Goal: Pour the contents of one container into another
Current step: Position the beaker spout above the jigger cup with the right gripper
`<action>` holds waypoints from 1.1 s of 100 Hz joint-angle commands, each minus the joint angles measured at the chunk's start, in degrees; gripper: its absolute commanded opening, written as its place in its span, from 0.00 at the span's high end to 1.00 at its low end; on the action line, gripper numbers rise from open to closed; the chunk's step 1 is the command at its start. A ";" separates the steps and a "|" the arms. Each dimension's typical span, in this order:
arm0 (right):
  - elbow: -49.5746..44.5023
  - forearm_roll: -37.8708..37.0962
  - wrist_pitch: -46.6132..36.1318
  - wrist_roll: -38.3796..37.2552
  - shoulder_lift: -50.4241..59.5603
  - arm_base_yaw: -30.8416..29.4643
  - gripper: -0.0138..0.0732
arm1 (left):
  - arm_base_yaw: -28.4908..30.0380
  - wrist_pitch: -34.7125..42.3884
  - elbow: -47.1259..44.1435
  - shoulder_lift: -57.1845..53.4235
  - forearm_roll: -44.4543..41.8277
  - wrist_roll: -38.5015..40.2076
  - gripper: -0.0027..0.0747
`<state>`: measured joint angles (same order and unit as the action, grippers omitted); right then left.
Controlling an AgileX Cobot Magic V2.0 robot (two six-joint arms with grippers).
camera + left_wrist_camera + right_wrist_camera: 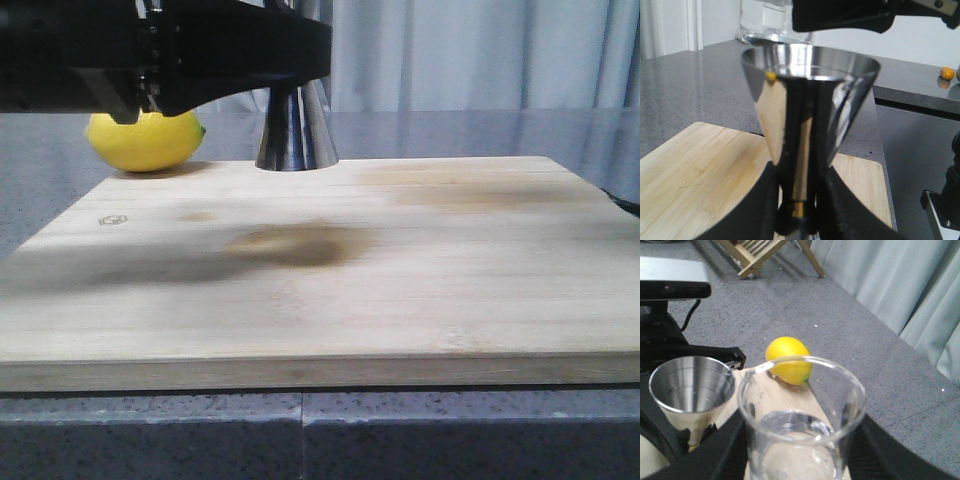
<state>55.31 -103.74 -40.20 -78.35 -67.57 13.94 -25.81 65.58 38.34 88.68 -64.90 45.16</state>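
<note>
While the shiny steel jigger (296, 130) is held in the air above the wooden board (330, 270), near the top middle of the front picture, the left hand (799, 210) is squeezed tight on its thin waist. Its open cup (692, 382) sits at the lower left of the right wrist picture. Right beside it, low in the middle, the right hand (795, 460) is clamped on the clear glass beaker (801, 420), upright with a little water inside. A yellow lemon (145, 140) lies on the grey bench (40, 180), touching the board's back left corner.
</note>
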 commanded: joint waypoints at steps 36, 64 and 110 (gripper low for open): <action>3.13 -0.99 -1.99 -0.74 1.85 0.06 0.63 | 0.16 6.14 1.16 -2.37 2.09 1.23 0.99; 4.60 -2.74 1.98 -0.74 1.85 0.06 0.65 | 0.16 6.14 1.16 -2.37 2.09 1.23 0.99; 1.89 -2.74 14.43 -0.74 1.47 3.76 0.65 | 0.16 5.69 1.16 -2.37 2.09 1.23 0.99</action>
<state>56.47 -106.09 -30.60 -79.01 -67.57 15.81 -25.81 65.66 38.34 88.68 -65.78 46.03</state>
